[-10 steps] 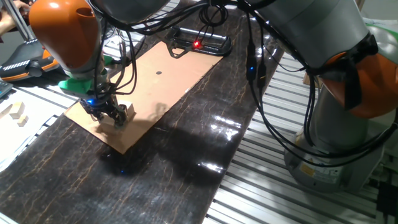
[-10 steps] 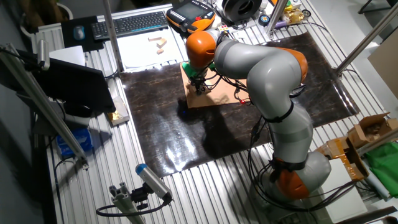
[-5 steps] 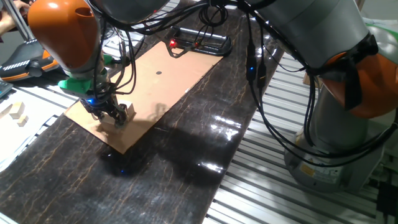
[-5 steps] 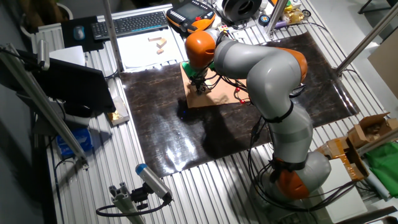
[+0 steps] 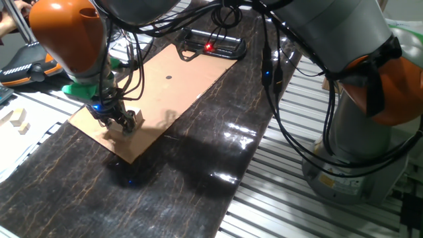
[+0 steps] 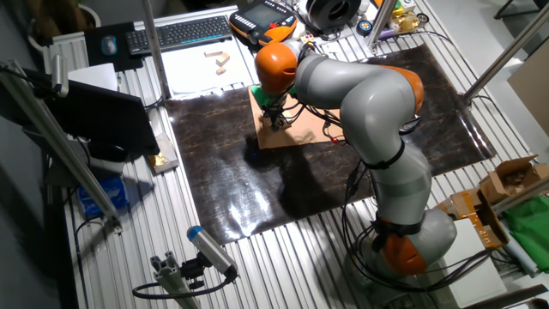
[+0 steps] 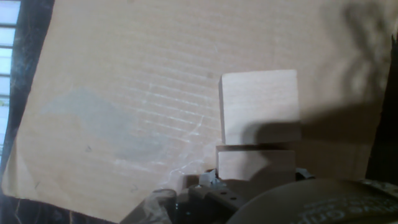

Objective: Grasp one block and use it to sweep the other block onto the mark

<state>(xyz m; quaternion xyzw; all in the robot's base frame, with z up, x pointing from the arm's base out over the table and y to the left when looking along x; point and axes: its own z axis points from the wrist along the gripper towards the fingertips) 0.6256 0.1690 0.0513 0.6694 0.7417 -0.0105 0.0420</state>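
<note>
The gripper (image 5: 123,123) is low over the near corner of the cardboard sheet (image 5: 192,79), with a wooden block (image 7: 255,164) between its jaws; they most likely clamp it. In the hand view, a second wooden block (image 7: 259,106) lies flat directly ahead, touching the first. Both blocks appear light, rigid and smooth-faced, likely to slide readily on cardboard; hold across opposite flat faces. The mark (image 5: 168,77) sits well apart, further up the sheet.

Even overhead light, glare on my dark mat (image 5: 218,142).
My hand view is soft, shadowed toward 3 o'clock.
</note>
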